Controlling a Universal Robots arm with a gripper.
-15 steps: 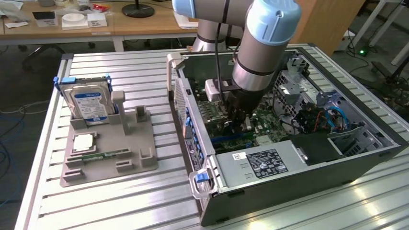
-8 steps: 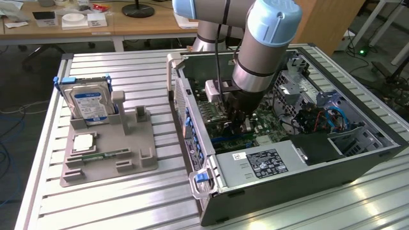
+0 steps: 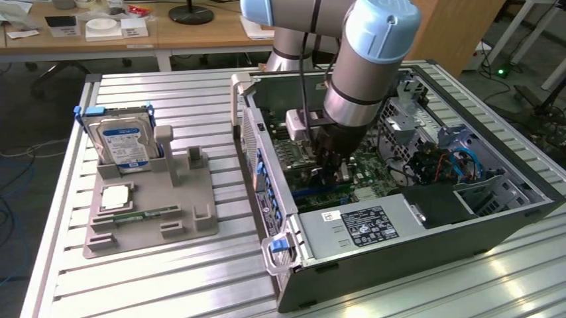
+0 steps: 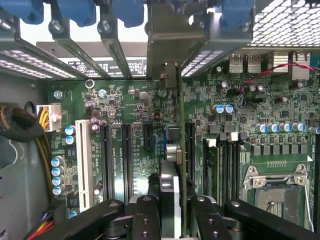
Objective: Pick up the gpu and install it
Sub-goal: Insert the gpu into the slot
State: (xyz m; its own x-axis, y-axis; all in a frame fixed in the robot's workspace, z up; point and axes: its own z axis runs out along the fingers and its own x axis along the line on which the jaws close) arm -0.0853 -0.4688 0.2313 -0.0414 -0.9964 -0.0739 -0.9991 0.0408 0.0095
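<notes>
My gripper (image 3: 333,171) reaches down inside the open computer case (image 3: 415,258), low over the green motherboard (image 4: 125,100). In the wrist view the gpu (image 4: 172,150) appears edge-on as a thin green card with dark parts, standing upright between my black fingers (image 4: 146,215). My gripper (image 4: 171,207) is shut on it. The card's silver metal end bracket (image 4: 167,35) sits among the rear slot openings of the case. The card's lower edge runs along the expansion slots; whether it is seated in one I cannot tell.
A grey holder (image 3: 177,225) on the slatted table at the exterior view's left carries a silver hard drive with a blue label (image 3: 124,142), a square chip (image 3: 115,197) and a narrow memory stick (image 3: 142,215). The power supply (image 3: 362,225) and cables (image 3: 442,165) crowd the case.
</notes>
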